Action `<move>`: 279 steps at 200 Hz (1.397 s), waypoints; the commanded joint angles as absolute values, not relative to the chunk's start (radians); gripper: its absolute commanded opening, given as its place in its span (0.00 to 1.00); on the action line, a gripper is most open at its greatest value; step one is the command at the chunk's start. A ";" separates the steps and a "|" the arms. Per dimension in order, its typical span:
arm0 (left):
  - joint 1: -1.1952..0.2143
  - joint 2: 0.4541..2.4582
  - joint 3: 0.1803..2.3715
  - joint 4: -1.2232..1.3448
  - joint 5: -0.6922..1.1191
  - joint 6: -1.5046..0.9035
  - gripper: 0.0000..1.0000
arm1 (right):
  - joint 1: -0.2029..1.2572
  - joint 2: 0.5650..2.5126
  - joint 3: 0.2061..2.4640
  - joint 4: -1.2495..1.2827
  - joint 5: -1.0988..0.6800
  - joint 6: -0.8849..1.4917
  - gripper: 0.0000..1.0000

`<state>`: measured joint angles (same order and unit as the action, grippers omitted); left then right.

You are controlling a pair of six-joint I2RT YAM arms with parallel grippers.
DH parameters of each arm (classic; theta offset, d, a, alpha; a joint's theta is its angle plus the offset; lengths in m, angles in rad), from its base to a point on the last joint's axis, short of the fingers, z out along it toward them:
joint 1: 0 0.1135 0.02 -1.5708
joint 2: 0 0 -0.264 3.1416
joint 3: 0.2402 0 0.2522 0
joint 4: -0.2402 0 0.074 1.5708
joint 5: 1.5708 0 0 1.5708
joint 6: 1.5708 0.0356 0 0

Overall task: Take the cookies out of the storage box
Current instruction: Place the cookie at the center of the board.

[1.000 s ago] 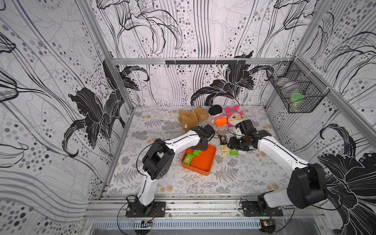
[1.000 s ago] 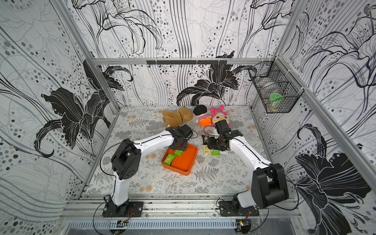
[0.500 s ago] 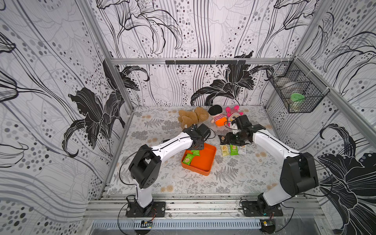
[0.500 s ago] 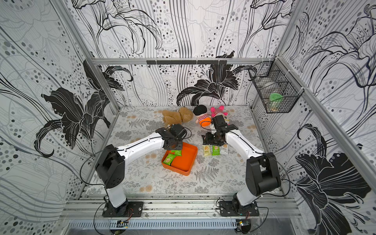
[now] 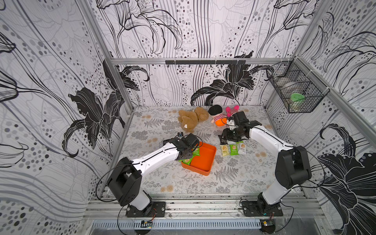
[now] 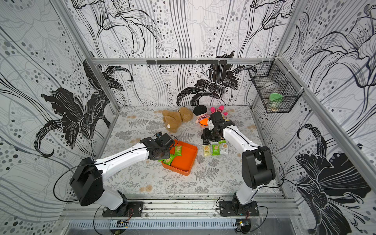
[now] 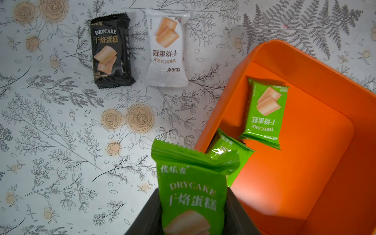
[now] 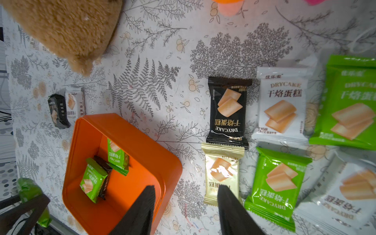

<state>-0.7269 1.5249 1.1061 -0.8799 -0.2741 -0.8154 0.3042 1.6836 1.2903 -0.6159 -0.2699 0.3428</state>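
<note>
Currently: left gripper clamped on a green packet, raised over the storage box wall, presumably for carrying out. Other cookies lie inside. Right gripper: jaws apart, empty, near the box rim. Open table beside the black packet gives release room.

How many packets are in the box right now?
3 in the box: a green packet by the wall, a second green packet overlapping a black packet. The left claw holds a fourth packet. Others might hide underneath.
</note>
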 commanded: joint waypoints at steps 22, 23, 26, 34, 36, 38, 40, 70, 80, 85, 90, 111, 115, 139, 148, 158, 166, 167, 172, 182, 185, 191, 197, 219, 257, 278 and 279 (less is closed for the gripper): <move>-0.659 1.478 1.007 -0.814 -0.284 -0.780 0.43 | 0.299 1.694 1.301 -0.621 -0.278 0.348 0.55; -0.658 1.477 1.004 -0.812 -0.283 -0.777 0.43 | 0.299 1.694 1.301 -0.622 -0.277 0.348 0.55; -0.652 1.480 0.999 -0.807 -0.280 -0.772 0.43 | 0.299 1.691 1.301 -0.624 -0.275 0.348 0.55; -0.642 1.487 0.987 -0.791 -0.273 -0.750 0.43 | 0.300 1.689 1.300 -0.628 -0.269 0.349 0.55; -0.640 1.488 0.985 -0.786 -0.273 -0.744 0.43 | 0.300 1.689 1.299 -0.628 -0.267 0.349 0.55; -0.638 1.489 0.982 -0.782 -0.272 -0.739 0.43 | 0.300 1.689 1.300 -0.628 -0.266 0.350 0.54; -0.637 1.491 0.979 -0.778 -0.272 -0.735 0.43 | 0.300 1.688 1.299 -0.629 -0.264 0.351 0.55; -0.603 1.529 0.959 -0.723 -0.268 -0.663 0.42 | 0.300 1.677 1.293 -0.635 -0.243 0.359 0.54; -0.590 1.541 0.955 -0.704 -0.260 -0.641 0.42 | 0.299 1.675 1.292 -0.639 -0.235 0.363 0.55; -0.583 1.547 0.951 -0.693 -0.254 -0.627 0.42 | 0.299 1.674 1.291 -0.641 -0.231 0.364 0.55; -0.576 1.553 0.948 -0.681 -0.247 -0.616 0.42 | 0.299 1.675 1.290 -0.643 -0.226 0.365 0.54; -0.552 1.580 0.937 -0.641 -0.214 -0.581 0.42 | 0.299 1.676 1.295 -0.655 -0.209 0.367 0.55; -0.550 1.588 0.936 -0.639 -0.212 -0.577 0.42 | 0.299 1.675 1.295 -0.659 -0.205 0.367 0.55; -0.543 1.622 0.928 -0.607 -0.200 -0.564 0.42 | 0.299 1.634 1.299 -0.673 -0.180 0.363 0.55; -0.542 1.633 0.925 -0.596 -0.194 -0.562 0.42 | 0.300 1.629 1.299 -0.678 -0.176 0.361 0.55; -0.542 1.645 0.925 -0.587 -0.190 -0.560 0.42 | 0.299 1.627 1.299 -0.682 -0.175 0.361 0.55; -0.542 1.654 0.925 -0.581 -0.188 -0.558 0.42 | 0.299 1.624 1.299 -0.682 -0.175 0.361 0.54; -0.542 1.654 0.925 -0.580 -0.187 -0.557 0.42 | 0.300 1.624 1.299 -0.682 -0.175 0.361 0.55; -0.543 1.659 0.925 -0.577 -0.186 -0.557 0.42 | 0.299 1.622 1.298 -0.682 -0.176 0.360 0.54; -0.542 1.669 0.923 -0.571 -0.184 -0.554 0.42 | 0.299 1.617 1.302 -0.684 -0.178 0.361 0.54; -0.542 1.671 0.923 -0.571 -0.184 -0.554 0.42 | 0.299 1.616 1.302 -0.685 -0.178 0.360 0.55; -0.542 1.674 0.922 -0.570 -0.184 -0.554 0.42 | 0.299 1.613 1.302 -0.687 -0.179 0.359 0.55; -0.543 1.677 0.919 -0.568 -0.184 -0.553 0.42 | 0.299 1.610 1.303 -0.689 -0.183 0.354 0.55; -0.542 1.673 0.909 -0.565 -0.186 -0.559 0.45 | 0.299 1.601 1.311 -0.699 -0.186 0.340 0.55; -0.543 1.651 0.911 -0.589 -0.196 -0.580 0.55 | 0.299 1.587 1.307 -0.703 -0.193 0.333 0.55; -0.542 1.612 0.926 -0.625 -0.211 -0.599 0.62 | 0.300 1.571 1.302 -0.702 -0.195 0.327 0.55; -0.543 1.610 0.927 -0.627 -0.212 -0.599 0.63 | 0.300 1.570 1.302 -0.703 -0.195 0.325 0.55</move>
